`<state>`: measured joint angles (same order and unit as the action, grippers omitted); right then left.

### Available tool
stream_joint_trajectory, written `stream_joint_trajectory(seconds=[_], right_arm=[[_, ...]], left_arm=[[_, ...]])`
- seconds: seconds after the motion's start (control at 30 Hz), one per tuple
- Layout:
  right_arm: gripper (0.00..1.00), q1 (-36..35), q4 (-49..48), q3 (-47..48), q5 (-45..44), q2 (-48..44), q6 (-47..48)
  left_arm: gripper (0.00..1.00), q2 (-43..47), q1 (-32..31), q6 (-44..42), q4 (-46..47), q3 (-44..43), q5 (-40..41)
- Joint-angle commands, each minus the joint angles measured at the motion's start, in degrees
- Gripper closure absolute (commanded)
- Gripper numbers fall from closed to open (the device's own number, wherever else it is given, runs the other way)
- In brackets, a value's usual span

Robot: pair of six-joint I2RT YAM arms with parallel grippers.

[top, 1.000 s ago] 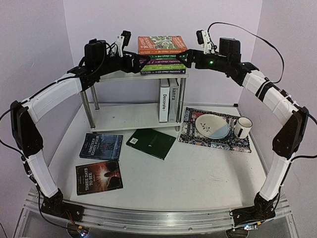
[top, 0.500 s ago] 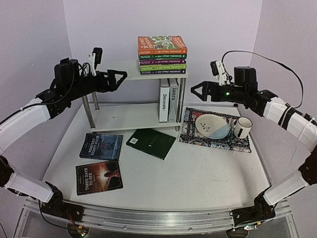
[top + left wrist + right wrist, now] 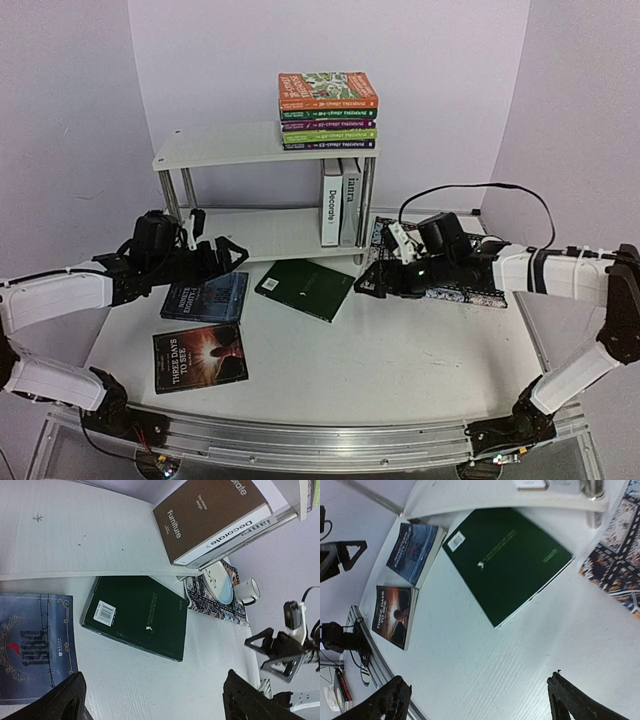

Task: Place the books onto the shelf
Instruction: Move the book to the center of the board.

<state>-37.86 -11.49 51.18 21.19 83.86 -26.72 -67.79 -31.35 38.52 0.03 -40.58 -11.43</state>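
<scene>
The white shelf (image 3: 225, 146) carries a stack of colourful books (image 3: 328, 110) on its top board. Brown "Decorate" (image 3: 331, 205) and a grey book (image 3: 351, 200) stand upright on its lower board. A dark green book (image 3: 305, 288) lies flat on the table in front, with a blue-covered book (image 3: 205, 296) and "Three Days to See" (image 3: 200, 357) to its left. My left gripper (image 3: 238, 256) hovers open above the blue book (image 3: 32, 647). My right gripper (image 3: 362, 283) is open just right of the green book (image 3: 507, 562). Neither holds anything.
A patterned mat (image 3: 210, 607) with a plate (image 3: 220, 582) and a striped mug (image 3: 247, 589) lies right of the shelf, under my right arm. Chrome shelf legs (image 3: 366, 205) stand close to the green book. Purple walls close in the back and sides.
Both arms have swung down from beside the stack on the shelf's top board to low over the table, either side of the green book. Both grippers stayed open.
</scene>
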Motion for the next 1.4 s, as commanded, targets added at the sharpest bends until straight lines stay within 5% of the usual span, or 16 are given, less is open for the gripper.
stream_joint_trajectory(seconds=[0.0,0.2,0.67,1.37], right_arm=[[0.06,-6.70,-4.95,-0.02,-2.61,4.62,-2.66],[0.08,-15.95,-13.64,0.12,-6.21,11.68,-8.10],[0.15,-26.35,-21.47,9.10,-5.64,24.44,-12.24],[0.14,-27.49,-23.41,2.67,-7.95,18.57,-11.76]], left_arm=[[0.04,3.95,0.03,6.61,0.06,2.27,3.91],[0.02,6.00,0.06,5.33,-16.70,0.29,14.40],[0.00,15.81,1.99,19.35,-35.32,6.24,23.20],[0.00,10.31,2.00,25.71,-36.62,13.74,25.94]])
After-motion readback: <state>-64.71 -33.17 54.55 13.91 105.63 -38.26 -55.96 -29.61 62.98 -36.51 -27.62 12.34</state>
